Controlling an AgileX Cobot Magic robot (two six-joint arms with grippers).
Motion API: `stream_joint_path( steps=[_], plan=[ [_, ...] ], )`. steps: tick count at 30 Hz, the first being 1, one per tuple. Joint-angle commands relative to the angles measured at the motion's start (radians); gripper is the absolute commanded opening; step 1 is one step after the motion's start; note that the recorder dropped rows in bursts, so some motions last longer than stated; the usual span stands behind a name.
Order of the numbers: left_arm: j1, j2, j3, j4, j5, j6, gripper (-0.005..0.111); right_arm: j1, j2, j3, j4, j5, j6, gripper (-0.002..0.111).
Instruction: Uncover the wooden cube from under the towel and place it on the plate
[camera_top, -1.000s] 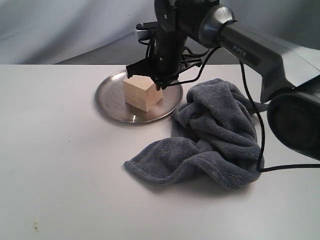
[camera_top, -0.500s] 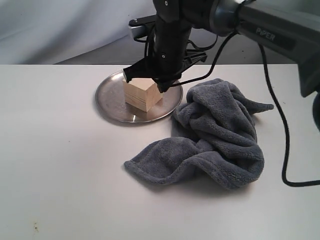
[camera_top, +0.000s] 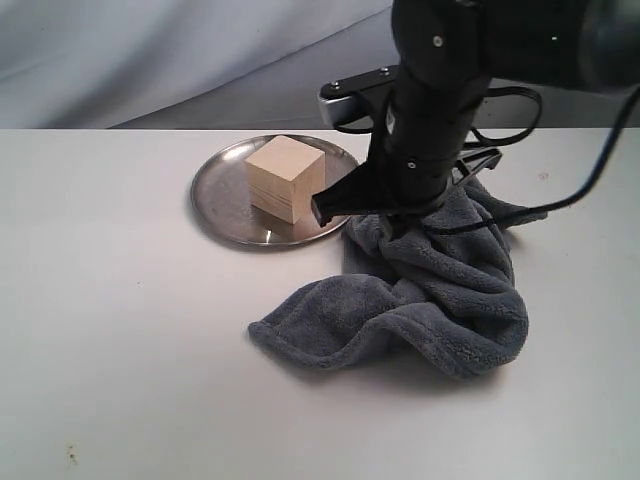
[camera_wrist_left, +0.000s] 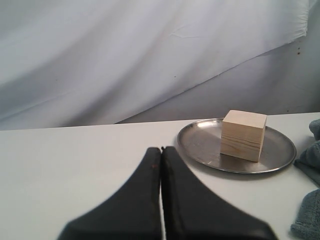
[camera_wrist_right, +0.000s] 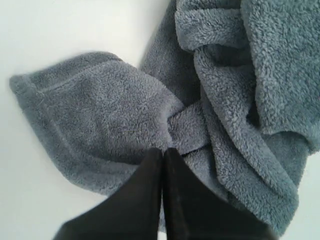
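Observation:
The pale wooden cube (camera_top: 285, 178) stands uncovered on the round silver plate (camera_top: 215, 200); the left wrist view shows the cube (camera_wrist_left: 243, 135) on the plate (camera_wrist_left: 200, 142) too. To the plate's right, the blue-grey fleece towel (camera_top: 430, 290) lies bunched on the table. My right gripper (camera_wrist_right: 162, 150) hovers over the towel (camera_wrist_right: 100, 115), its fingers pressed together with nothing between them. High over the bare table, my left gripper (camera_wrist_left: 161, 149) is shut and empty, a short way from the plate.
The white tabletop (camera_top: 120, 350) spreads to the left and front of the plate. A pale cloth backdrop (camera_top: 150, 60) hangs behind the table. The right arm's dark body (camera_top: 430, 130) and its cables (camera_top: 590, 190) stand above the towel's far side.
The right gripper has moved away from the plate to the right, over the towel. The cube stays on the plate.

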Motion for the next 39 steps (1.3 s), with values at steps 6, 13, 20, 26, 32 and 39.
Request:
stream_joint_path(
  steps=[6,13,20,26,32,39],
  plan=[
    [-0.005,-0.004,0.004,-0.002,-0.002,-0.003,0.000,0.001,-0.214,0.252,0.038,-0.138,0.013,0.000],
    [-0.005,-0.004,0.004,-0.002,-0.002,-0.003,0.000,0.001,-0.328,0.404,0.068,-0.223,0.042,0.000],
    [-0.005,-0.004,0.004,-0.002,-0.002,-0.003,0.000,0.001,-0.422,0.549,0.081,-0.279,0.048,0.000],
    [-0.005,-0.004,0.004,-0.002,-0.002,-0.003,0.000,-0.003,-0.510,0.711,0.096,-0.384,0.063,0.000],
    [-0.005,-0.004,0.004,-0.002,-0.002,-0.003,0.000,-0.029,-0.627,0.836,0.113,-0.490,0.074,0.000],
    [-0.005,-0.004,0.004,-0.002,-0.002,-0.003,0.000,-0.186,-0.881,1.031,0.165,-0.644,0.037,0.000]
  ],
)
